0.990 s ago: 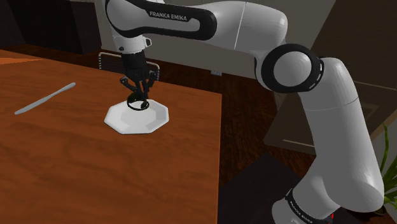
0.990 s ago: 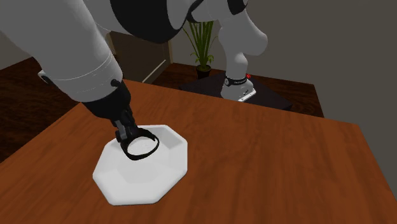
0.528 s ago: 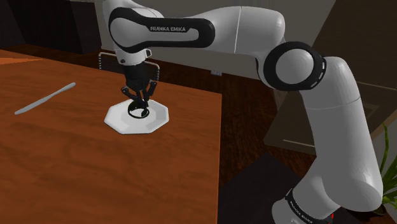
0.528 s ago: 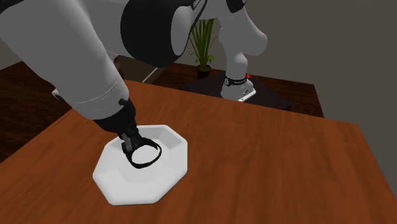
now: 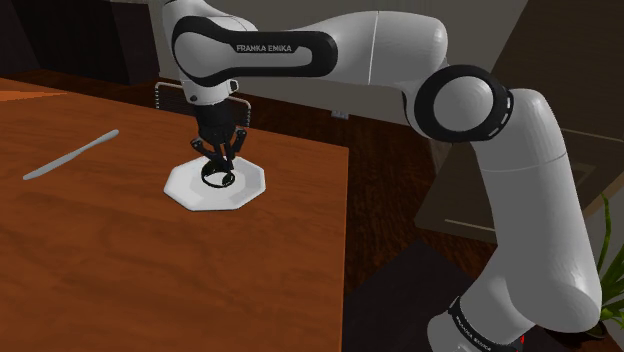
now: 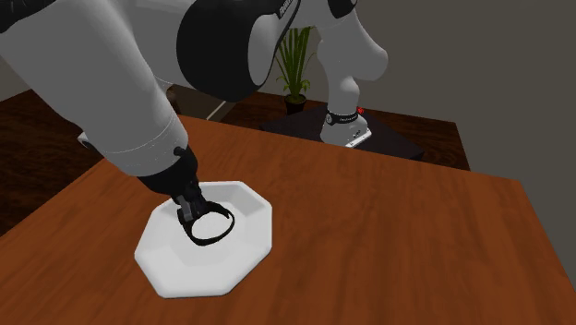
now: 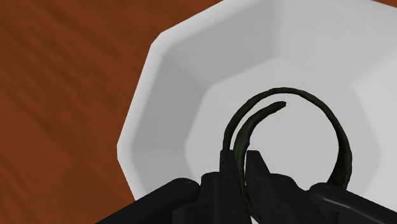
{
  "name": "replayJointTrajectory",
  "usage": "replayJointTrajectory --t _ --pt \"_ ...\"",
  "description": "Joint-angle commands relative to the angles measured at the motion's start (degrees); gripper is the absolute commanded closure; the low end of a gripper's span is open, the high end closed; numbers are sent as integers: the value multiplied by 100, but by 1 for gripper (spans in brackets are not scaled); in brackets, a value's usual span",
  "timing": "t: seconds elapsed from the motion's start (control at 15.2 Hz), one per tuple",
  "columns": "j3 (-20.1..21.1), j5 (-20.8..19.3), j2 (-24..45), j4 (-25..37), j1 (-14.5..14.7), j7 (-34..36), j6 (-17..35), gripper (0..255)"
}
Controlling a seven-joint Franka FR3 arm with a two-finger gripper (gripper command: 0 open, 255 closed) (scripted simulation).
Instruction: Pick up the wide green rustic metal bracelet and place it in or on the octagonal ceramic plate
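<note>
A white octagonal plate lies on the brown wooden table. A thin, dark greenish open bracelet hangs low inside the plate's hollow. My black gripper comes down from above and is shut on the bracelet's rim, its fingers pinching one side of the band. Whether the bracelet touches the plate's floor I cannot tell.
A long grey flat utensil lies on the table toward the shoulder view's left. The table edge drops off to the right of the plate there. The arm's stand and a potted plant are beyond the table.
A second ago the bracelet hung higher over the plate; the gripper lowered it into the hollow. Over the last half second hardly anything moved.
</note>
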Motion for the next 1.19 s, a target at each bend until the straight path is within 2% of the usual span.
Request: replayJointTrajectory --t 0.0,0.33,0.59,1.12 --pt "0 0 -1 -1 0 0 1 0" --pt "0 0 0 0 0 0 0 0" --pt "-99 -143 578 1774 461 -152 -1130 0" --pt "-103 -140 578 1774 463 -153 -1130 0"
